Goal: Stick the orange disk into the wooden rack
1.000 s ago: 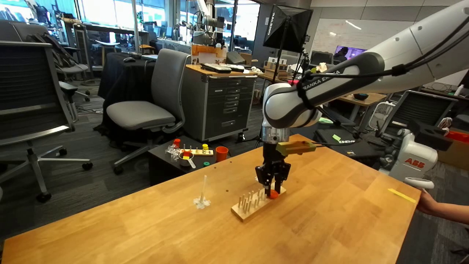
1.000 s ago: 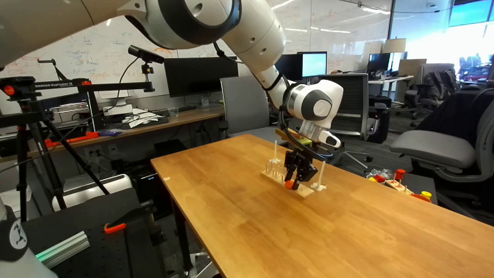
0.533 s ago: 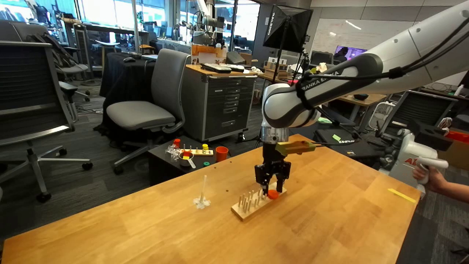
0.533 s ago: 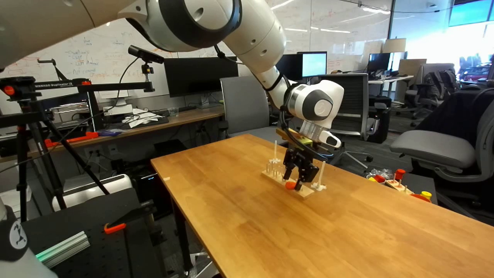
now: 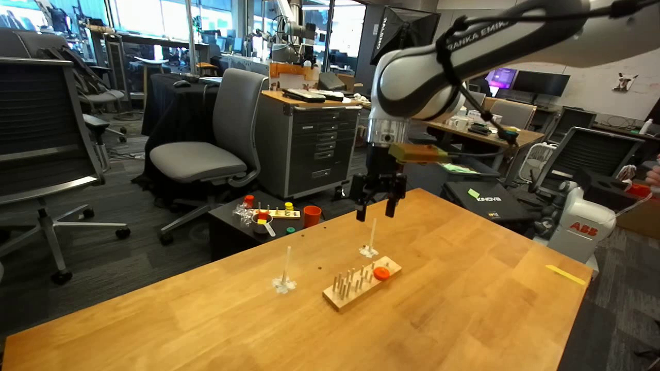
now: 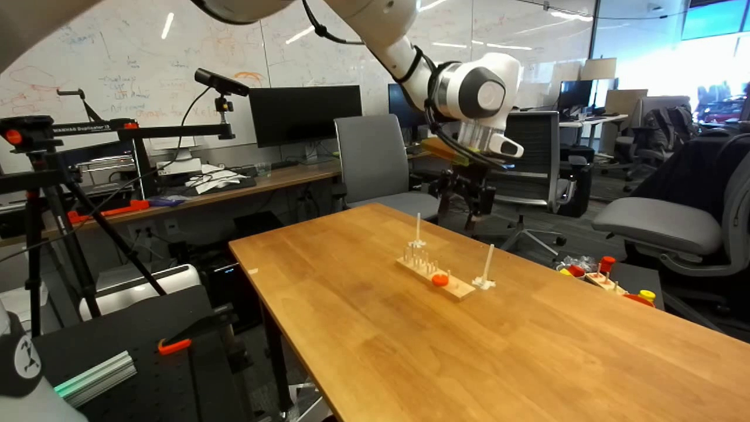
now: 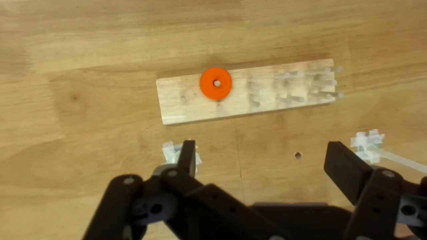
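Note:
The orange disk lies on the wooden rack in the wrist view, around a peg whose pale end shows in the disk's centre hole. Both exterior views show the same disk toward the end of the rack with fewer pegs. Well above the table hangs my gripper, apart from disk and rack. Its black fingers stand wide apart in the wrist view with only table surface seen between them.
Two thin upright rods are taped to the table beside the rack. In an exterior view, a low black side table past the edge holds an orange cup and small toys. Part of a person's hand shows at the right border.
My gripper was down at the rack with its fingers about the disk; they spread and let go, and the arm rose straight up. The disk stayed on the rack.

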Action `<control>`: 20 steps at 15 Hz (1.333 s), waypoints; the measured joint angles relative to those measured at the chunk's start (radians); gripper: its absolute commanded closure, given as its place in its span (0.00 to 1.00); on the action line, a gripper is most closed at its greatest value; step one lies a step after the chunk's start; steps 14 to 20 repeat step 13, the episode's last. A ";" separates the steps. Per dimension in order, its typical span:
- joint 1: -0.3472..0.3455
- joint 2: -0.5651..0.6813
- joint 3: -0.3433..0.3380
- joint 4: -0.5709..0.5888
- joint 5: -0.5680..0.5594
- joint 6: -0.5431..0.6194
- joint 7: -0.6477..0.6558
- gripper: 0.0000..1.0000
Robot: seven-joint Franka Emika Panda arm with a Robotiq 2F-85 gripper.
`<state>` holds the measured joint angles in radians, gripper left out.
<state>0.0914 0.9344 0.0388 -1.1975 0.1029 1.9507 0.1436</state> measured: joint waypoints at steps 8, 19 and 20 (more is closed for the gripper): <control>0.036 -0.382 0.001 -0.256 -0.050 -0.127 -0.052 0.00; 0.036 -0.579 0.004 -0.385 -0.053 -0.245 -0.103 0.00; 0.036 -0.579 0.004 -0.385 -0.053 -0.245 -0.103 0.00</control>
